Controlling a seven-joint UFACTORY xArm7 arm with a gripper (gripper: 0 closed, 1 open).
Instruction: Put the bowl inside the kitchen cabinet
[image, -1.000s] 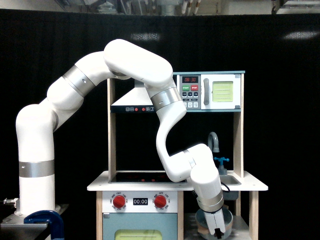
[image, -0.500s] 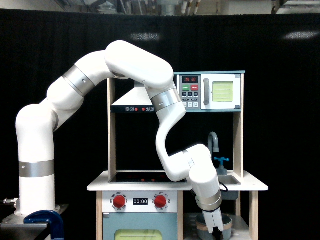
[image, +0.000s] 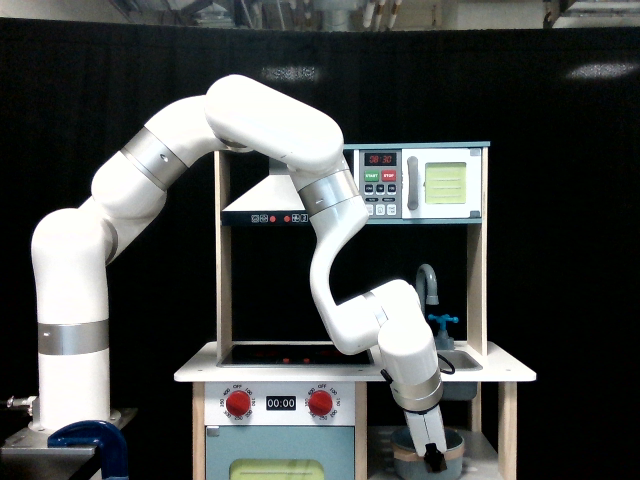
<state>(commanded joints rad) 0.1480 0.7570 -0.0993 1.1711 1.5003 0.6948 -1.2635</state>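
The grey-blue bowl (image: 455, 445) with its tan band sits low inside the kitchen cabinet (image: 507, 430), the doorless compartment right of the oven, on or just above the white shelf (image: 482, 470). My gripper (image: 432, 462) points down in front of the bowl's middle and hides part of it. Its dark tip is at the bowl's front rim. The fingers are too small and too merged with the bowl to show whether they grip the rim or stand apart.
The countertop (image: 500, 375) overhangs the compartment just above my wrist. The grey sink basin (image: 462, 360) and tap (image: 428, 282) stand above it. The oven door (image: 280, 455) with red knobs is at the exterior view's left. The microwave (image: 430, 185) sits on top.
The bowl has dropped from a raised, tilted hold to sit level and lower in the compartment. My wrist has since shifted slightly up and toward the exterior view's left.
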